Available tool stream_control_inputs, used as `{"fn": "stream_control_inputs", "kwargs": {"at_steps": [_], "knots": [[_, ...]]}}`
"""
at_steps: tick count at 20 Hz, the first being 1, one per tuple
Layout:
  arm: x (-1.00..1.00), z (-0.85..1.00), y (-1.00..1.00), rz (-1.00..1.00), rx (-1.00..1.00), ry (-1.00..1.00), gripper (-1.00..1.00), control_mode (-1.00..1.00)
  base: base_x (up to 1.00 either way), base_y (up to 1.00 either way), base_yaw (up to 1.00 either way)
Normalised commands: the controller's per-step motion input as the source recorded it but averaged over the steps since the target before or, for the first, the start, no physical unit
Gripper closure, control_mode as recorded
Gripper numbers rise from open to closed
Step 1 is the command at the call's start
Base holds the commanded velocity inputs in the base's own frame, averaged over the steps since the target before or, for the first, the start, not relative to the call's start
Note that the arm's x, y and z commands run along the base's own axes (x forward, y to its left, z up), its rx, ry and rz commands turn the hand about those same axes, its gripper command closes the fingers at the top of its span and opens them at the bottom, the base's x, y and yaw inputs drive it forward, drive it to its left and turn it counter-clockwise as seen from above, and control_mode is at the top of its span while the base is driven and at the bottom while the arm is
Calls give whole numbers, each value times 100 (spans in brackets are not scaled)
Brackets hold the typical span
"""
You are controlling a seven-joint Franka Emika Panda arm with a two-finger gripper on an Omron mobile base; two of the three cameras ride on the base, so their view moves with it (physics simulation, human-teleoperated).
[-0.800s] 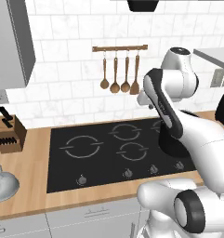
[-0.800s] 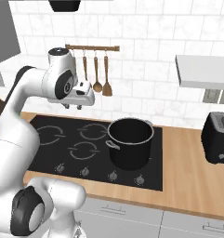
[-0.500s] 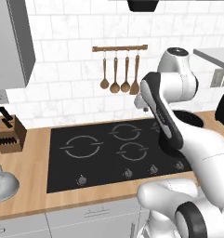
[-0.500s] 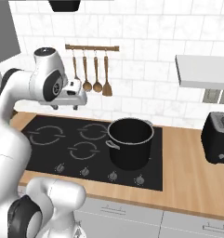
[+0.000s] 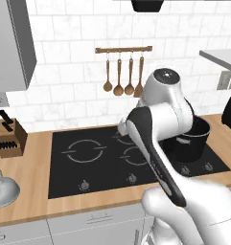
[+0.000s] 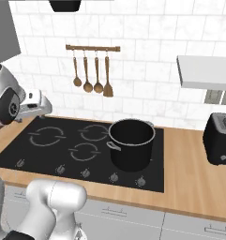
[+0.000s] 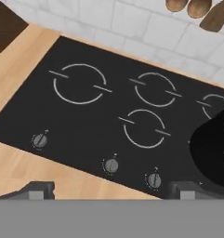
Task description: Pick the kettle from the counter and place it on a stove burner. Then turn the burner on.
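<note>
1. Left base view puts the white arm [image 5: 157, 143] nearest to you. Over the last moment it has swung left, so its forearm now crosses the right part of the cooktop [image 5: 102, 160] instead of standing off to the right edge.
2. The base appears not to have shifted: in the right base view the black pot [image 6: 131, 143] sits where it did, and the kettle [image 5: 2, 189] has stayed by the left edge of the left base view.
3. Your pincer [image 7: 111, 189] holds nothing. In the hand view its two dark tips stand wide apart at the bottom, over the front strip of the bench [image 7: 20, 162], looking down at the knob row [image 7: 111, 164].
4. The kettle rests upright on the bench at the far left front, well apart from the pincer and left of the cooktop, with the knife block [image 5: 9, 139] behind it.
5. The stove burner [image 5: 83, 150], the largest ring at the left of the glass, lies bare between the arm and the kettle. In the hand view it is the big ring at upper left.
6. The pot stands at the right front of the cooktop, and the utensil rail [image 5: 122, 49] hangs on the tiled wall beyond.
7. I read this as the approach phase: the swing closes on the kettle, but the grasp is not yet begun, so expect more leftward travel.
</note>
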Motion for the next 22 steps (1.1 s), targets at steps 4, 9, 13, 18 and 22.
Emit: {"fn": "stream_control_inputs", "kwargs": {"at_steps": [4,9,13,18,22], "knots": [[-66,-1,100,18,-10,-7,-100,-100,0,0,0],[-55,-13,100,17,-8,-3,-100,-100,0,0,0],[-53,-14,100,17,-5,-3,-100,-100,0,0,0],[-30,-15,100,13,-5,0,-100,-100,0,0,0],[-4,-2,100,5,-1,0,-100,-100,0,0,0]]}}
